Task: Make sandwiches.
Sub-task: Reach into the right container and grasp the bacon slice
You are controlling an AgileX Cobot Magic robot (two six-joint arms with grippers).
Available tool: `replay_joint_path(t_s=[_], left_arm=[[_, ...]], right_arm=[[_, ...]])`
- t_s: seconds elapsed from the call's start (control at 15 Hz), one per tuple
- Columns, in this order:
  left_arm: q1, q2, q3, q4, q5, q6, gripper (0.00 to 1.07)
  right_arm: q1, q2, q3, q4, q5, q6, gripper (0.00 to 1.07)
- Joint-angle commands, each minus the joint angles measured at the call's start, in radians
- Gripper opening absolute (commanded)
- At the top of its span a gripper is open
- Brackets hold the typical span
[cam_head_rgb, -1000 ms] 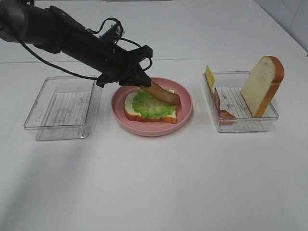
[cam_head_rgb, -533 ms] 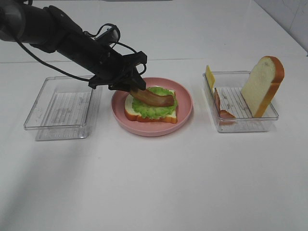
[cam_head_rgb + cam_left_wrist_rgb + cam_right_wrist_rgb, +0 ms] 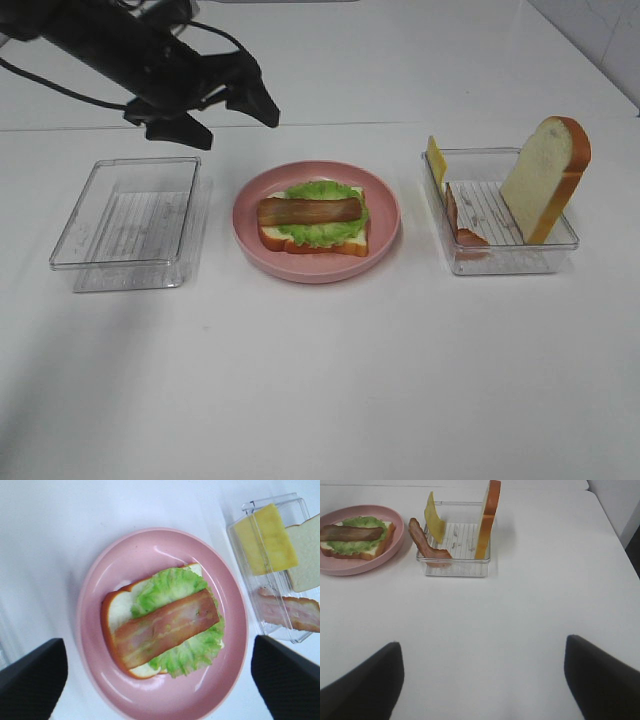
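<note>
An open-faced sandwich sits at the middle of a white table (image 3: 320,380). A brown-red bacon strip (image 3: 310,210) lies flat across a ruffled green lettuce leaf (image 3: 322,234), which rests on a crusted bread slice (image 3: 272,238), all on a round pink plate (image 3: 300,272). The left gripper (image 3: 228,118) hovers clear of the plate, up and to its left in the high view. Its jaws are spread wide and grasp nothing, and its wrist camera looks straight down on the stack. The right gripper (image 3: 482,680) hangs high over bare tabletop well short of the food, its jaws likewise parted wide and holding nothing. To the right of the plate, a clear tray (image 3: 565,242) holds a second bread slice (image 3: 545,175) standing on edge against its far corner. A yellow cheese slice (image 3: 436,158) is propped at the tray's near-plate wall, and another bacon strip (image 3: 462,226) leans beside it. A second clear tray (image 3: 70,235) stands to the left of the plate.
</note>
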Motion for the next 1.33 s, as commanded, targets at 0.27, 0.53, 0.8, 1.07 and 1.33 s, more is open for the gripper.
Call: replay_joint_path(t_s=[0.27, 0.53, 0.8, 1.07, 1.33], left_arm=[[0.059, -0.235, -0.007, 0.315, 0.264, -0.155, 0.94], [0.057, -0.409, 0.010, 0.542, 0.411, -0.284, 0.94], [0.057, -0.637, 0.152, 0.579, 0.485, -0.300, 0.94], [0.057, -0.966, 0.446, 0.605, 0.481, -0.296, 0.94], [0.057, -1.176, 0.592, 0.605, 0.470, -0.296, 0.94]], right_arm=[[-0.008, -0.011, 0.001, 0.002, -0.012, -0.011, 0.83], [-0.008, -0.011, 0.001, 0.002, -0.012, -0.011, 0.83], [-0.008, -0.011, 0.001, 0.002, -0.012, -0.011, 0.83], [-0.008, -0.011, 0.001, 0.002, -0.012, -0.011, 0.83], [-0.008, -0.011, 0.001, 0.002, -0.012, -0.011, 0.83]])
